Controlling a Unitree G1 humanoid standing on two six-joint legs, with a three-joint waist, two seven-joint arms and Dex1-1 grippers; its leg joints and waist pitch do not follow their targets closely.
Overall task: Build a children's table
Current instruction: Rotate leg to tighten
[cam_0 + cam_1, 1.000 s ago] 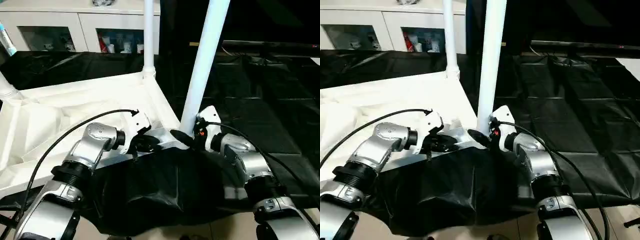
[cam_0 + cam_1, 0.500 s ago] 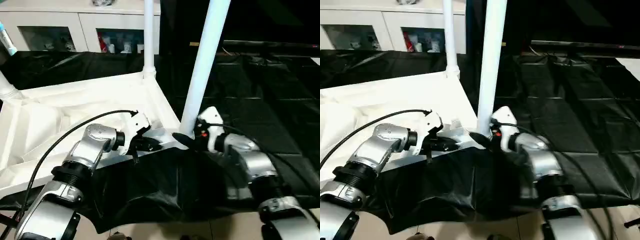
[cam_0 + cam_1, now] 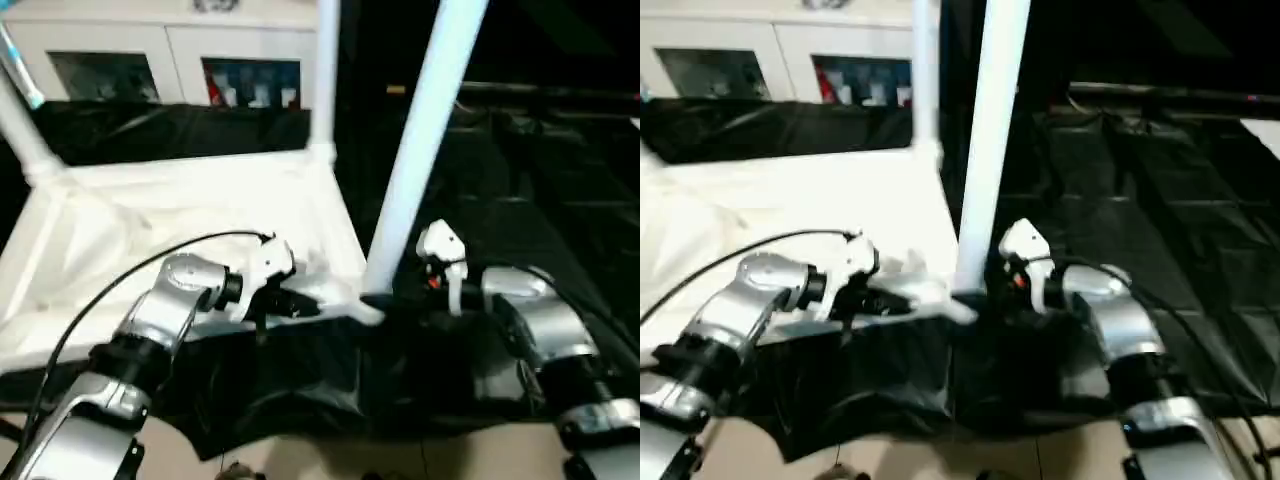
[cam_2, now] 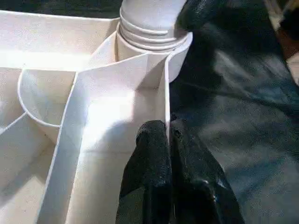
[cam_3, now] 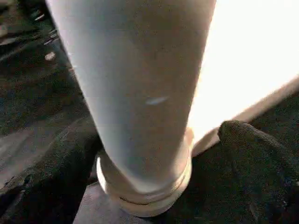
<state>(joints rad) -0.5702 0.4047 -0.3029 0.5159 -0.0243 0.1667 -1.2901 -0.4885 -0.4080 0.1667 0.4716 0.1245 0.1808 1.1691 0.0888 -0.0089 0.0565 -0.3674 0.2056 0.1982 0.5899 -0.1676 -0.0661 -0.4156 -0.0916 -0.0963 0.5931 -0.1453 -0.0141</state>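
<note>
The white tabletop (image 3: 180,220) lies upside down with its ribbed underside up. Three white legs stand in its corner sockets: a near leg (image 3: 420,150), a far leg (image 3: 325,70) and one at the left (image 3: 25,130). My left gripper (image 4: 166,128) is shut on the thin rim wall of the tabletop, just short of the near leg's socket (image 4: 152,35). My right gripper (image 5: 149,158) is open, with one black finger (image 5: 60,163) on either side of the near leg's base (image 5: 145,186).
A white cabinet with glass doors (image 3: 150,70) stands at the back. A black sheet (image 3: 540,180) covers the surface under and right of the tabletop. A black cable (image 3: 120,280) loops over my left forearm. Beige floor (image 3: 300,460) shows at the front edge.
The camera has shifted. My left gripper has closed onto the tabletop's rim. My right gripper's fingers have spread wider around the near leg's base.
</note>
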